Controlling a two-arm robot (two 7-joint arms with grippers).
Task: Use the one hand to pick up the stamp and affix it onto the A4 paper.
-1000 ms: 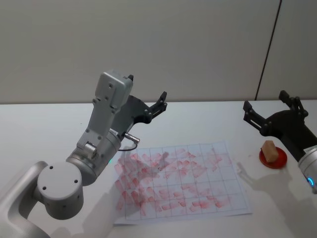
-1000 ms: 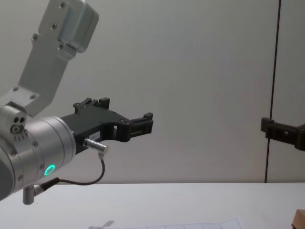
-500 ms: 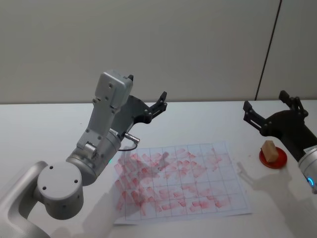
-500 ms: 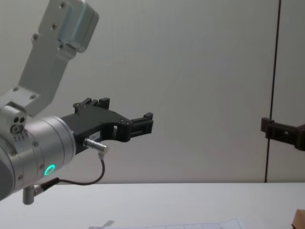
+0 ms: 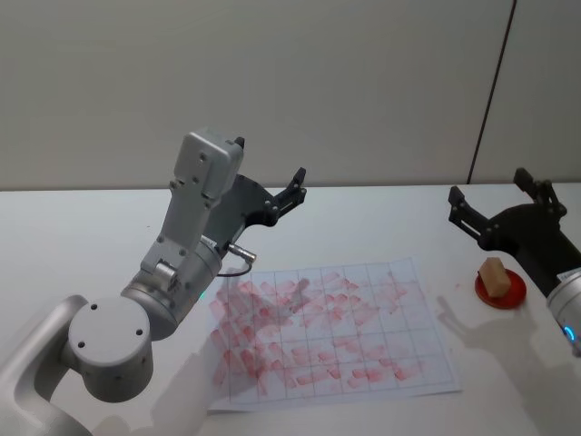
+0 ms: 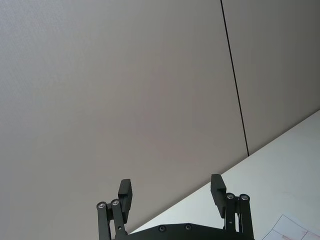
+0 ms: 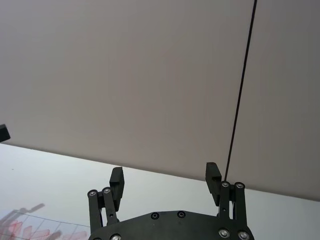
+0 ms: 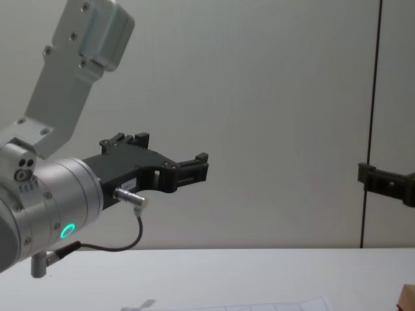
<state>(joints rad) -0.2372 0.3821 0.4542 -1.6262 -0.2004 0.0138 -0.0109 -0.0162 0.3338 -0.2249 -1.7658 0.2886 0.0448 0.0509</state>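
The right hand (image 5: pixel 488 186) has edged toward 3 o'clock, its arm cut off at the edge; fingers spread wide, empty, the stamp (image 5: pixel 492 275) at its 6 o'clock. Left hand (image 5: pixel 270 162) raised, likewise splayed, empty.

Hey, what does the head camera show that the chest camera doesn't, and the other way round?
Head camera: the red marks across the paper, and the red dish under the stamp. Chest camera: a side look at the left claw, raised well above the table. Both: the left claw and the right claw, each open, the paper's far edge and a corner of the stamp.
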